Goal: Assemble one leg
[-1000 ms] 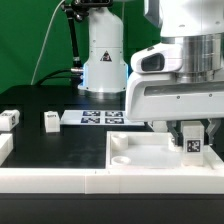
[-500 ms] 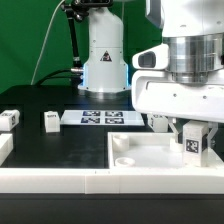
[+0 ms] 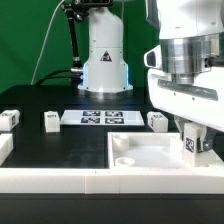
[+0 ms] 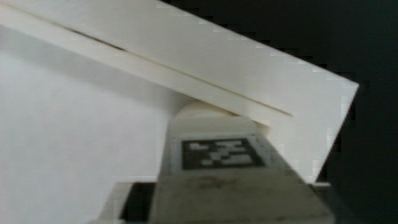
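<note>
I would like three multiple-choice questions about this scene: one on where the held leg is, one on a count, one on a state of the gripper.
1. Where is the leg that the gripper holds?
A. on the white panel, near its corner on the exterior view's right
B. on the marker board
C. on the black table, at the exterior view's left

2. How many loose legs stand on the black table?
A. none
B. three
C. six

3. How is the gripper?
A. open and empty
B. shut on the leg
C. out of view

Answers: 1 A, the tagged leg stands in that panel corner. 2 B, two at the exterior view's left and one beside the arm. 3 B, the fingers clamp the leg.
</note>
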### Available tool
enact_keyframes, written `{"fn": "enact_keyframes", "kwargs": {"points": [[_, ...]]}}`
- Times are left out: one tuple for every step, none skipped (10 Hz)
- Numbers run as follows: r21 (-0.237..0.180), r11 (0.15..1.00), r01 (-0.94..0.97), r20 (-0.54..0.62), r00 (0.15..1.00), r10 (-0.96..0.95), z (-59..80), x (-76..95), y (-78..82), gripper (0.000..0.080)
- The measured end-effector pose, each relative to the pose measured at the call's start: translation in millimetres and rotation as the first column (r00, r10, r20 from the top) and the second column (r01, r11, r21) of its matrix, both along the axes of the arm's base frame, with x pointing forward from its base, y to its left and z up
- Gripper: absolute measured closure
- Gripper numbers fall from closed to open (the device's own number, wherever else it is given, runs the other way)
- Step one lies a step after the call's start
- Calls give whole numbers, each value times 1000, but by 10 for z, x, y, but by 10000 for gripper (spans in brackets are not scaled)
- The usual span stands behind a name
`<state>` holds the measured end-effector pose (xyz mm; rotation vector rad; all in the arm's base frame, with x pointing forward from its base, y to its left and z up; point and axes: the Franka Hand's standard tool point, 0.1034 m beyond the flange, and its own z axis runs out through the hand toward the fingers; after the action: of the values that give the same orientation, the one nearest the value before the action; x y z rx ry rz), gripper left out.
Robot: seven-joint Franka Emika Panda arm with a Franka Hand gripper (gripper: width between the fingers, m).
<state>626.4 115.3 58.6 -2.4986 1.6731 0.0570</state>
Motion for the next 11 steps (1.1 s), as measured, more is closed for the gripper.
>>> {"fn": "enact_keyframes", "kwargs": {"points": [[0,1000,-1,-1,1000,1,-5,-2,-1,433],[-2,999,-35,3,999,35,-9,-3,-2,433],[-3,999,-49,4,999,49,-15,-6,-5,236],[-13,989,-148,12,989,148,-23,-16,12,177],[-20,970,-242,23,970,243,-25,-18,28,177],[-28,946,-323,31,946,324,-25,-20,39,155],[-45,900,-433,40,899,435,-20,-16,44,151],[-60,840,-539,49,839,542,-15,-9,44,151],[-73,784,-616,54,783,620,-10,-3,41,150],[-86,710,-699,58,708,704,-8,0,34,150],[-93,661,-744,61,659,750,-8,0,35,150]]}}
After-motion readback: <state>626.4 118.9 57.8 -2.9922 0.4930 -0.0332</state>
